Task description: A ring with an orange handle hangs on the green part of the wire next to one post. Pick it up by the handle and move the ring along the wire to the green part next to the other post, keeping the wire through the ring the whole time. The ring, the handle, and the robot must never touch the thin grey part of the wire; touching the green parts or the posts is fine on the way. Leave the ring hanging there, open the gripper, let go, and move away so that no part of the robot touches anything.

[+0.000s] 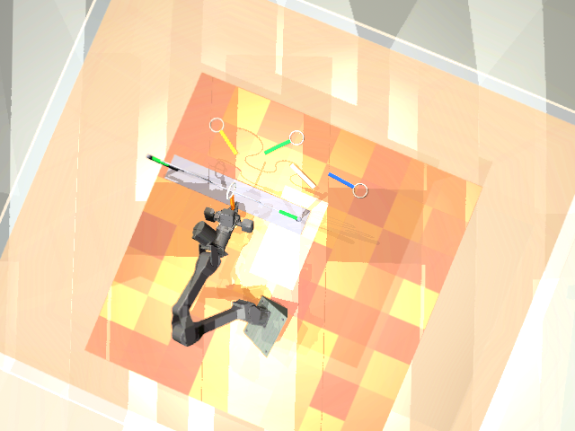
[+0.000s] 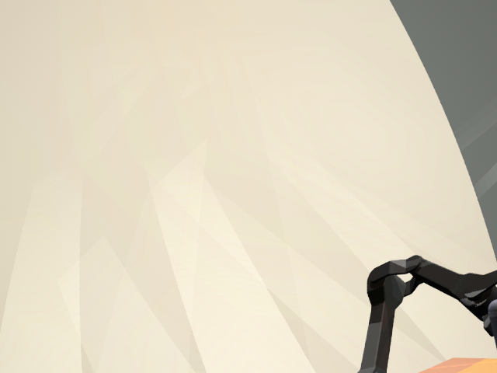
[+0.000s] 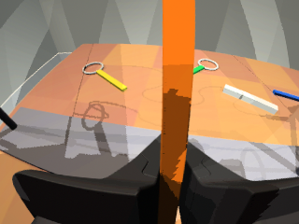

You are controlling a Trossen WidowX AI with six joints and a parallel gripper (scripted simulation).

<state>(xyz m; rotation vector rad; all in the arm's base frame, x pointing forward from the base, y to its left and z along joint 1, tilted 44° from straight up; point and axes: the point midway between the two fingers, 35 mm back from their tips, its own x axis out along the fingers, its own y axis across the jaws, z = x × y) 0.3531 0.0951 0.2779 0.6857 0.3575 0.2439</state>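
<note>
My gripper (image 1: 234, 208) (image 3: 168, 140) is shut on the orange handle (image 1: 232, 202) (image 3: 177, 51). The white ring (image 1: 235, 187) is beyond the fingertips, around the thin grey wire (image 1: 255, 201), between the two green parts and nearer the middle than either end. Whether it touches the wire cannot be told. One green part (image 1: 160, 162) is by the left post (image 1: 149, 156); the other green part (image 1: 288, 215) is by the right post (image 1: 298, 218). The wrist view shows the handle upright between the fingers, but not the ring or wire.
A grey base board (image 1: 190, 180) (image 3: 42, 140) lies under the wire. Beyond it lie a yellow stick with a ring (image 1: 228, 142) (image 3: 111, 79), a green stick with a ring (image 1: 278, 146) (image 3: 198, 70), a white block (image 1: 303, 175) (image 3: 249, 99) and a blue stick with a ring (image 1: 340, 180) (image 3: 286, 95).
</note>
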